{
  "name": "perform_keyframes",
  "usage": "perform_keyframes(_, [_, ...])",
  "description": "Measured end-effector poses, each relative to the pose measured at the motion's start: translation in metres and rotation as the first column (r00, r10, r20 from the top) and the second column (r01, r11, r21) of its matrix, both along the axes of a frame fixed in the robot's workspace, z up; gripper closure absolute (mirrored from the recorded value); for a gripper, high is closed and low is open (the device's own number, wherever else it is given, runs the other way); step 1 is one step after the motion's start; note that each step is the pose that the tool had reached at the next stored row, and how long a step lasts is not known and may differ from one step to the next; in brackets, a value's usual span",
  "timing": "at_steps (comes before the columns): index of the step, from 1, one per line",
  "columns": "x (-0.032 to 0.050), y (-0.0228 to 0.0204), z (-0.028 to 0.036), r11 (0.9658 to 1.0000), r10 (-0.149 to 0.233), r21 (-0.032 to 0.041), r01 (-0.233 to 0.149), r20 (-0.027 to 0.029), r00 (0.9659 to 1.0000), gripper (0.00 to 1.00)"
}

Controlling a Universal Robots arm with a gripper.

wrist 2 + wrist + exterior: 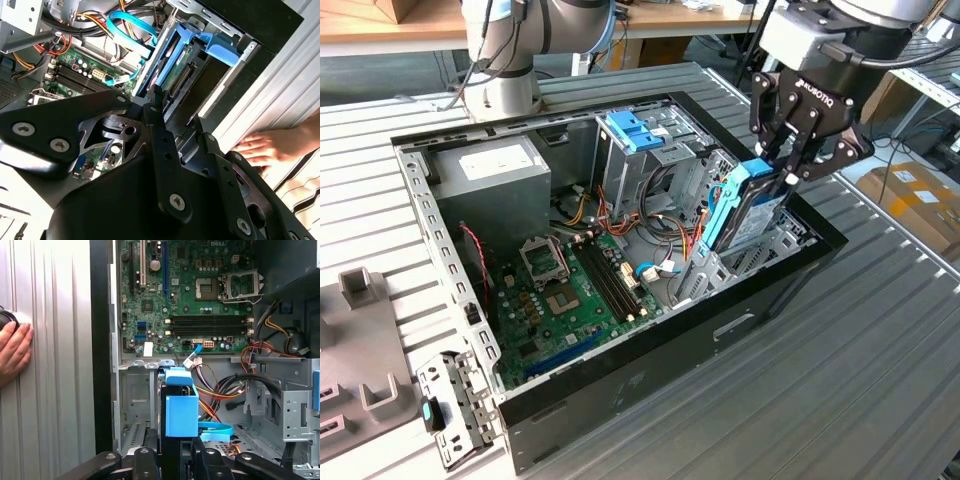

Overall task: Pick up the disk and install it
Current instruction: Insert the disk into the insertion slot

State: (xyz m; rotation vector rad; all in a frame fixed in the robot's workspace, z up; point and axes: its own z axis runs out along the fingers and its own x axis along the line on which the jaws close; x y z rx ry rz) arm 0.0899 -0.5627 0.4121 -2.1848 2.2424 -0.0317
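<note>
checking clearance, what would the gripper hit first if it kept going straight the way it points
The gripper points down, clamped on the disk. Going straight on, the disk would probably meet the metal drive bay beneath it first, though depth is unclear.

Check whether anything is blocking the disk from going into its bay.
Nothing visible does. In the exterior view the tool grips the disk on edge, its lower end in the mouth of the metal bay. The orange cables lie beside the bay, not under the disk.
</note>
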Motion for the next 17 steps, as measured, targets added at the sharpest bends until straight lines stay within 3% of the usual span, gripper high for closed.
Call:
perform_keyframes(4, [0.0000, -0.0003, -0.0179, 1.0000, 0.000, 0.0000, 0.000, 0.0000, 1.0000, 0.65])
perform_keyframes(10, [0.0000, -0.0004, -0.0332, 1.0000, 0.000, 0.0000, 0.000, 0.0000, 1.0000, 0.65])
perform_keyframes(15, [0.0001, -0.0005, -0.0336, 1.0000, 0.000, -0.0003, 0.000, 0.0000, 1.0000, 0.65])
perform_keyframes(17, [0.0003, -0.0006, -0.0336, 1.0000, 0.000, -0.0003, 0.000, 0.0000, 1.0000, 0.59])
